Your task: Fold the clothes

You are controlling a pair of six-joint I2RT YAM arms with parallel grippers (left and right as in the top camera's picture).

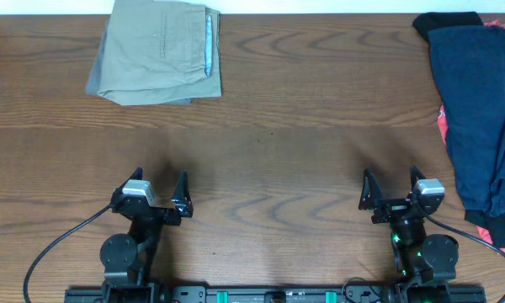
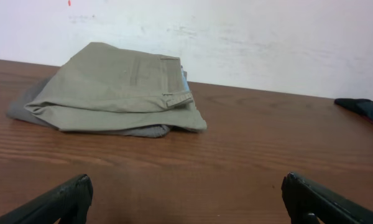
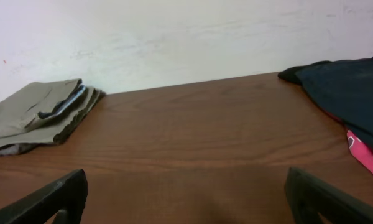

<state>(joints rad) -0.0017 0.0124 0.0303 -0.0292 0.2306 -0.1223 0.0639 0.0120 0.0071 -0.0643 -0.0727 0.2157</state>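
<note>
You've barely started, I'd say: the navy clothes (image 1: 480, 101) sit heaped at the desk's (image 1: 269, 126) 2 o'clock edge, unfolded. The khaki shorts (image 1: 156, 50) at 11 look folded. Left tool (image 1: 160, 178) and right tool (image 1: 390, 177) gape wide, holding nothing.

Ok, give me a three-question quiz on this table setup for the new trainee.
1. Multiple choice: seen from overhead, where on the table do the navy clothes lie? A) left edge B) right edge C) centre
2. True or false: the right gripper is shut on fabric.
3. Short answer: which gripper stands nearer the folded khaki shorts?

Key: 1 B. 2 False: it is open and holds nothing. 3 The left gripper.
</note>
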